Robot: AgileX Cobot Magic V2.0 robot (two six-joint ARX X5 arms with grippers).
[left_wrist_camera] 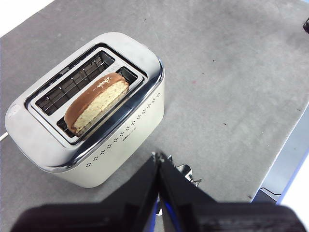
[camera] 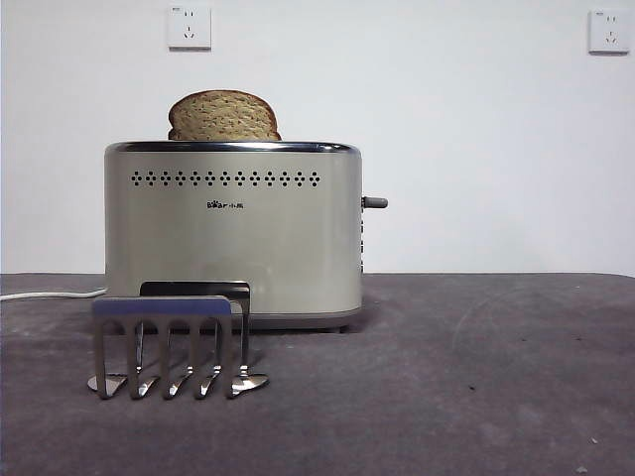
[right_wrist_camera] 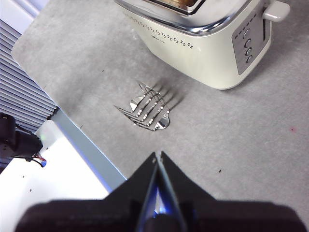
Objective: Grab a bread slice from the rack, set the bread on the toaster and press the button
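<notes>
Front view: the slice of bread is standing upright in the toaster, its domed top showing above the chrome rim. The rack is sitting empty just before the toaster, toward the table's near edge. The side lever is sitting high on the toaster's end face, so I am judging the press as not yet done. Neither of my arms is showing here.

Left wrist view: my left gripper is hovering high up, short of the toaster, with its jaws pressed together, holding nothing. The slice is resting in the nearer slot; the other slot is empty.

Right wrist view: my right gripper is hanging high up, short of the rack, jaws together and empty. The lever and a column of small buttons are facing this side. For the press, I am favouring the right arm: closed tips landing squarely on the lever, pushing straight down without nudging the toaster.
</notes>
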